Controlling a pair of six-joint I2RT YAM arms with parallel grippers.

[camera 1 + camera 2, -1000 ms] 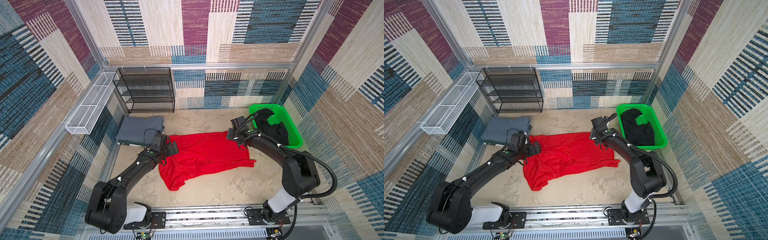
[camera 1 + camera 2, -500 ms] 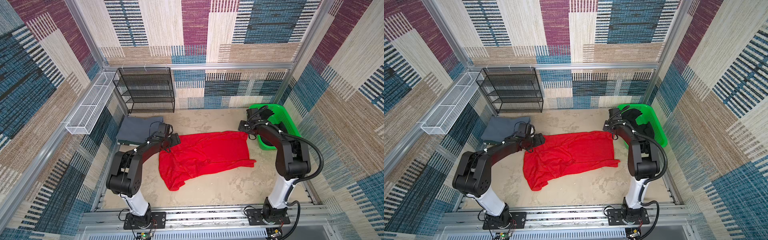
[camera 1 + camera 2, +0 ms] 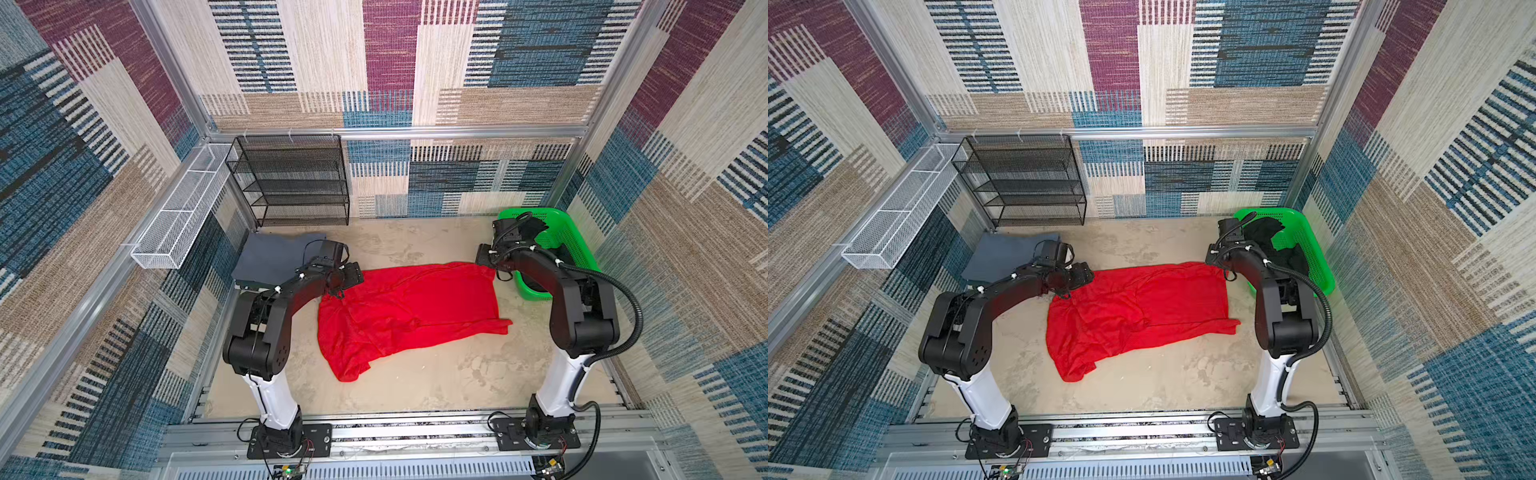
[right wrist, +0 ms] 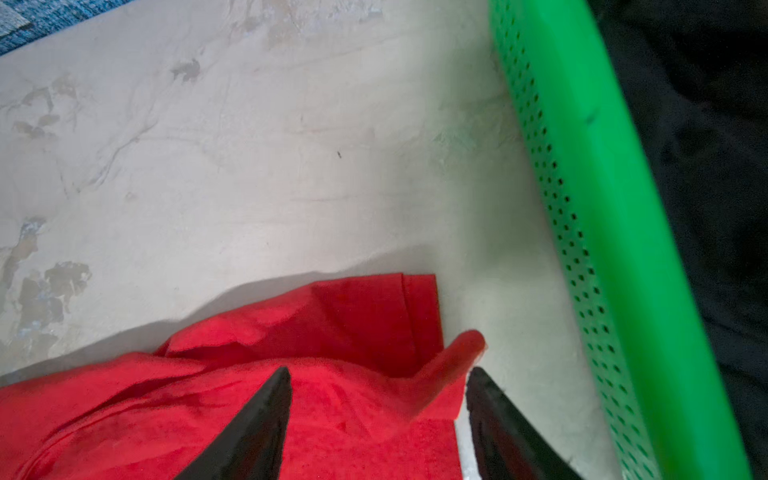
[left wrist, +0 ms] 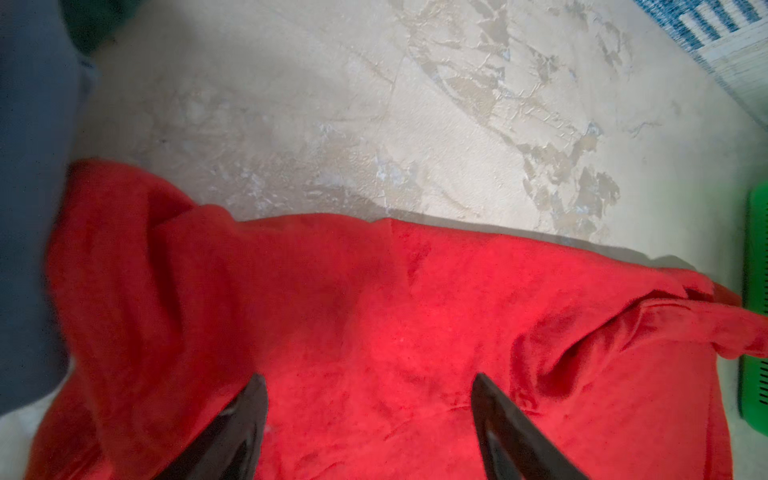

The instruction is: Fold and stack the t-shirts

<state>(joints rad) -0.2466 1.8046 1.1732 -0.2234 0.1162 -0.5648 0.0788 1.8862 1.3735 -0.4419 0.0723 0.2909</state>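
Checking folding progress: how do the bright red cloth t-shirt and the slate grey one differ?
The bright red cloth t-shirt lies spread and wrinkled in the middle; the slate grey cloth t-shirt is a folded rectangle at the far left. Red's outline is larger, grey's compact. Both are plain cloth.

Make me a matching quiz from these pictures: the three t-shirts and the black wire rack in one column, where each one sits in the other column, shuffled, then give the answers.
Column one
1. red t-shirt
2. grey t-shirt
3. black t-shirt
4. black wire rack

Column two
A. inside the green basket
B. standing upright at the far edge of the table
C. spread out, rumpled, in the middle of the table
D. lying flat on the left, just in front of the rack

Pairs: 1-C, 2-D, 3-A, 4-B
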